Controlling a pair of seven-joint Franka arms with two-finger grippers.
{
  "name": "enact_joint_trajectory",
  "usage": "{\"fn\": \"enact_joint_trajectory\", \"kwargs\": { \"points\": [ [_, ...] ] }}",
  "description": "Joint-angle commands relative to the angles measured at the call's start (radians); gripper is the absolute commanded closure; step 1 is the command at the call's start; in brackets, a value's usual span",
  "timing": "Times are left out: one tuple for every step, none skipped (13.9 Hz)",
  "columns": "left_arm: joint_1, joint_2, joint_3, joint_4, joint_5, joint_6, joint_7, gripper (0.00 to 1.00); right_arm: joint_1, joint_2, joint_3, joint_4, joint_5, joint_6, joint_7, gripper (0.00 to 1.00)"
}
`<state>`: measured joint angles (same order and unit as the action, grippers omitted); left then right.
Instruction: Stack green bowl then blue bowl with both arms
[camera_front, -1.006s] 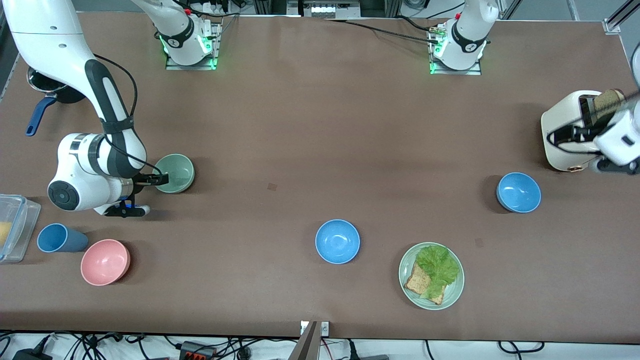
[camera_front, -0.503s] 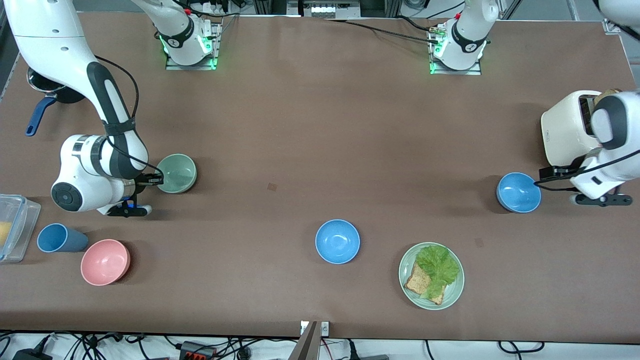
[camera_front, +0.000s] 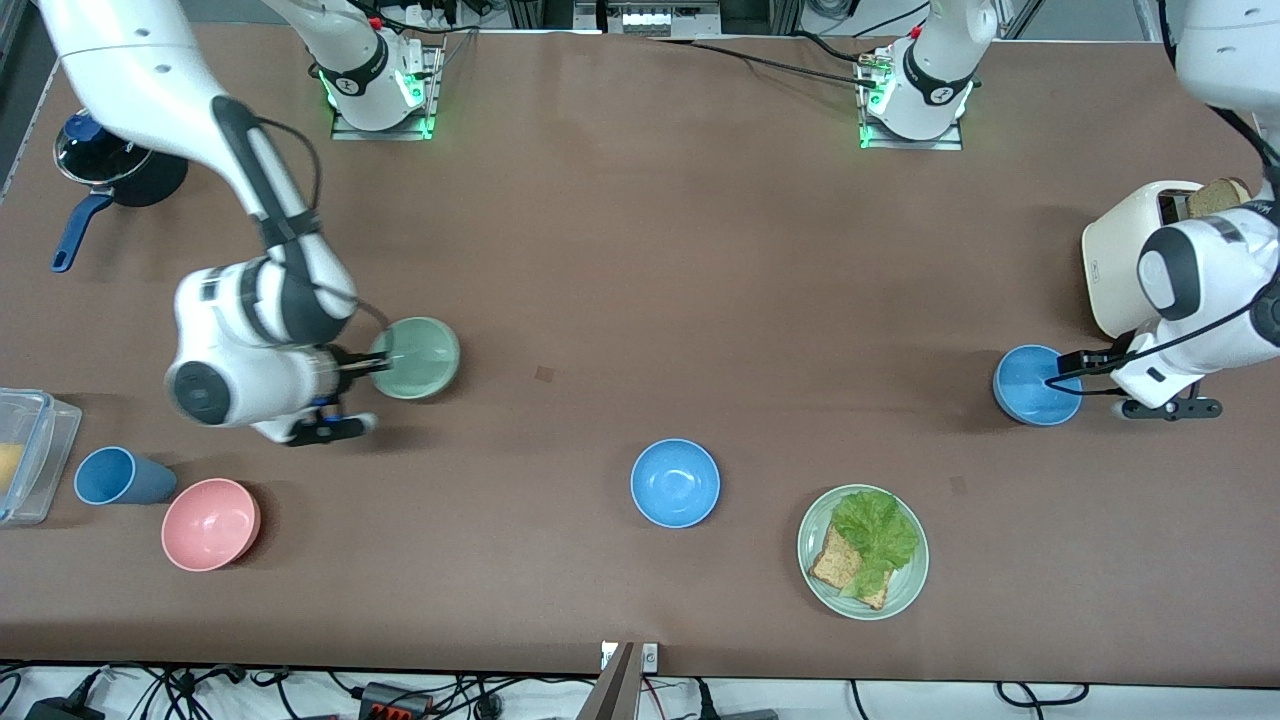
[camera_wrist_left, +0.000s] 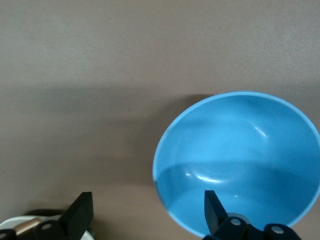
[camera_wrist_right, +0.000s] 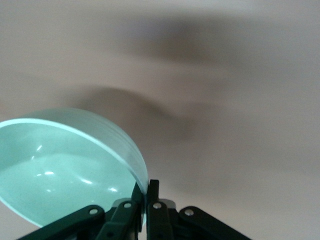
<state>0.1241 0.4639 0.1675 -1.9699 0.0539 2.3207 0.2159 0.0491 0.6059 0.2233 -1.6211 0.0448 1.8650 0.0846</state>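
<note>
The green bowl (camera_front: 415, 357) is gripped by its rim in the closed right gripper (camera_front: 362, 364), toward the right arm's end of the tabletop (camera_front: 620, 250). The left gripper (camera_front: 1062, 372) is spread wide, one finger inside the blue bowl (camera_front: 1030, 385) by the toaster (camera_front: 1125, 255). Bare tabletop lies between both bowls; a second blue bowl (camera_front: 675, 483) sits nearer the front edge.

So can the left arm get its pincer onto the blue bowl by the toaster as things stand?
Probably yes. The left pincer is open at the blue bowl, one finger inside it and one outside the rim. Nothing stands between them; the toaster sits farther from the camera, apart from the bowl.
</note>
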Motion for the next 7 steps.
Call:
{"fn": "enact_joint_trajectory", "kwargs": {
  "points": [
    [0.002,0.035,-0.019,0.006,-0.025,0.035,0.019,0.08,0.13,0.005,0.036,0.029,0.009,-0.003,0.176,1.0],
    [0.002,0.036,-0.019,0.006,-0.025,0.036,0.022,0.16,0.185,0.009,0.036,0.035,0.01,0.003,0.225,1.0],
    [0.006,0.036,-0.02,0.006,-0.025,0.036,0.028,0.19,0.224,0.011,0.036,0.035,0.029,0.022,0.281,1.0],
    [0.011,0.038,-0.02,0.006,-0.025,0.036,0.03,0.3,0.268,0.012,0.036,0.033,0.08,0.039,0.334,1.0],
    [0.006,0.038,-0.02,0.006,-0.025,0.036,0.03,0.42,0.305,0.014,0.036,0.033,0.131,0.058,0.355,1.0],
    [0.003,0.036,-0.02,0.006,-0.025,0.033,0.03,0.54,0.337,0.023,0.036,0.03,0.168,0.1,0.359,1.0],
    [0.003,0.033,-0.02,0.009,-0.025,0.026,0.03,0.66,0.368,0.034,0.036,0.03,0.181,0.13,0.374,1.0]
  ]
}}
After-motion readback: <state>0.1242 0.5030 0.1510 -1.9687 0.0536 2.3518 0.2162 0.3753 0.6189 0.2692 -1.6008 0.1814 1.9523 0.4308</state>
